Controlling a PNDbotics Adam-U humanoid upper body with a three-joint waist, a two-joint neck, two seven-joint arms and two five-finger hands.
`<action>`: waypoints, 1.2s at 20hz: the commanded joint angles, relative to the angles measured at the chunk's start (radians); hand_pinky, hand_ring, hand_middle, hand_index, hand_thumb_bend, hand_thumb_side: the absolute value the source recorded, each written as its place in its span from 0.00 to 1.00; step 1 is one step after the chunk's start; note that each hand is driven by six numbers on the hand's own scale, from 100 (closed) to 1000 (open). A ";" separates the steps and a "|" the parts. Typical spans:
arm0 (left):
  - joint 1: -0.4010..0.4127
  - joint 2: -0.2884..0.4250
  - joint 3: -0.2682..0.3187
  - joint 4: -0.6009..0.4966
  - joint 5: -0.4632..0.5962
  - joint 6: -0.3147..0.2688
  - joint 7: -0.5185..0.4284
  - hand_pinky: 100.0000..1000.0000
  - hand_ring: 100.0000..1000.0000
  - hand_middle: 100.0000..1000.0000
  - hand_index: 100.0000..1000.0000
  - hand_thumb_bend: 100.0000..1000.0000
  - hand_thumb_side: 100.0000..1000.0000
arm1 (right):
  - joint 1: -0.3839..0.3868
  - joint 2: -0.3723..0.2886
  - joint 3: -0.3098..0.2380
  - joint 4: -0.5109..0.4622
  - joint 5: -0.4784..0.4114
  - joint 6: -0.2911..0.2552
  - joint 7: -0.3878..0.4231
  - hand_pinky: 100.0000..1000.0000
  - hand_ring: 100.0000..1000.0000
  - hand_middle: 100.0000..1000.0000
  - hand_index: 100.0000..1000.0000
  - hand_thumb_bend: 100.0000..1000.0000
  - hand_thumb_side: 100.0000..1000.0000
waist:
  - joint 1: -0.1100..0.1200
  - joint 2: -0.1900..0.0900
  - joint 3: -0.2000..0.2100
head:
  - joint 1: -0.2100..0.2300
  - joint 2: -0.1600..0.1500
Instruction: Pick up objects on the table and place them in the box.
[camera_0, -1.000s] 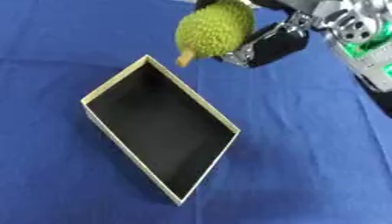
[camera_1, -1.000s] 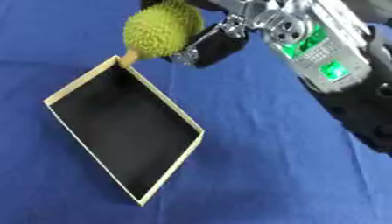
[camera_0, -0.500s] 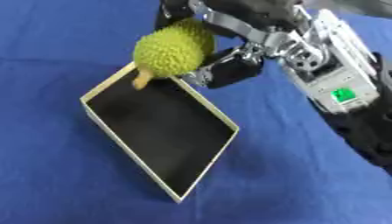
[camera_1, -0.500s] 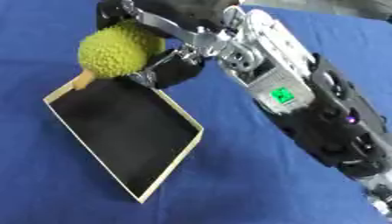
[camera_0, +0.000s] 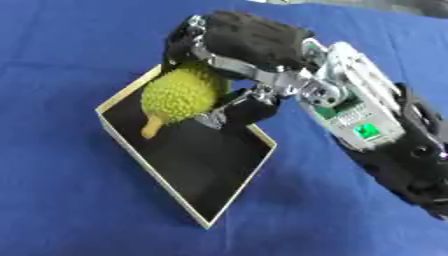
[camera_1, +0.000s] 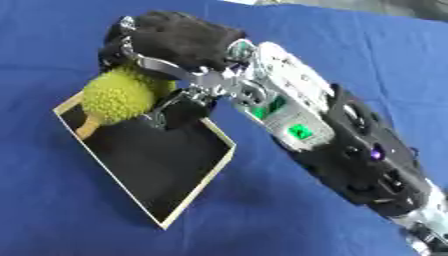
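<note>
A spiky yellow-green durian (camera_0: 178, 96) with a short tan stem hangs over the far end of the box (camera_0: 129, 152), a shallow tan-rimmed box with a black inside lying askew on the blue cloth. My right hand (camera_0: 234, 45) reaches in from the right and is shut on the durian from above and behind, its fingers curled round the fruit. The stem points down toward the box floor. Whether the fruit touches the floor cannot be made out. My left hand shows in neither view.
The blue cloth (camera_0: 61, 200) covers the whole table. My right forearm (camera_0: 376, 135) slants across the right side, from the lower right up to the box's far corner. A dark edge shows at the top right.
My right hand has carried the durian down and to the left, from above the box's far corner to over the box's inside. The arm now reaches further into the picture.
</note>
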 joint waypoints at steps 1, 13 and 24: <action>-0.009 0.014 0.002 -0.015 0.005 0.001 -0.002 0.61 0.56 0.49 0.62 0.00 0.07 | -0.007 -0.001 0.008 -0.003 0.019 -0.008 0.024 0.55 0.53 0.48 0.63 0.12 0.00 | 0.007 -0.025 0.002 | -0.001 0.002; -0.005 0.014 0.005 -0.015 0.004 0.002 0.001 0.61 0.56 0.49 0.62 0.00 0.07 | -0.001 -0.009 -0.014 -0.019 0.091 -0.078 0.145 0.81 0.84 0.79 0.91 0.31 0.00 | 0.008 -0.030 -0.005 | 0.002 0.003; 0.003 0.015 0.009 -0.015 0.000 0.003 0.007 0.61 0.56 0.49 0.62 0.00 0.06 | 0.003 -0.031 -0.158 -0.019 0.033 -0.059 -0.063 0.79 0.80 0.74 0.88 0.27 0.00 | 0.016 -0.038 -0.019 | 0.009 -0.002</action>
